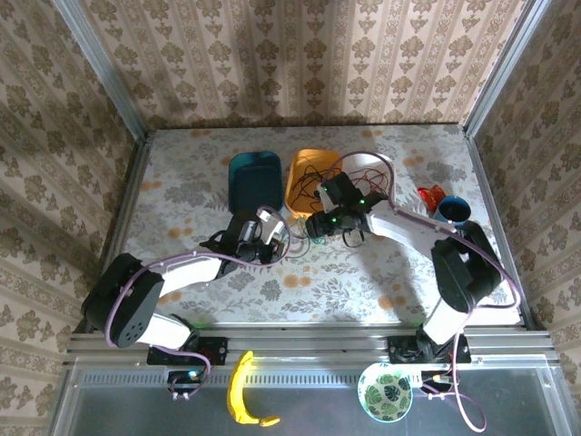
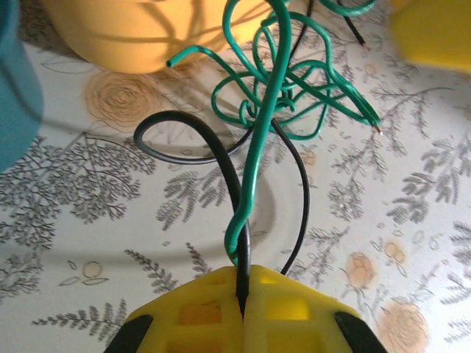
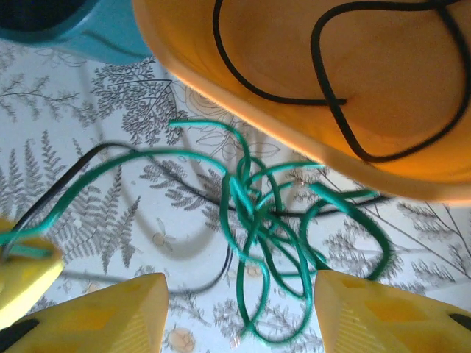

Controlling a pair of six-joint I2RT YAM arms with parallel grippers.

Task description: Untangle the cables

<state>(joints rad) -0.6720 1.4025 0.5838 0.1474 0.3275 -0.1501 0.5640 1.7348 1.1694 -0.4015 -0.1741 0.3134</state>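
wrist view reveals left end effector (image 2: 243, 296) pinching cables (image 2: 262, 147)

A thin green cable (image 2: 263, 125) lies knotted in loose loops on the floral tabletop (image 2: 88, 220), with a thin black cable (image 2: 229, 169) crossing it.

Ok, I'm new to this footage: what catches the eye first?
A knotted green cable lies on the table beside the orange tray, just ahead of the open right claw. The left claw is shut on a strand of it and a black cable.
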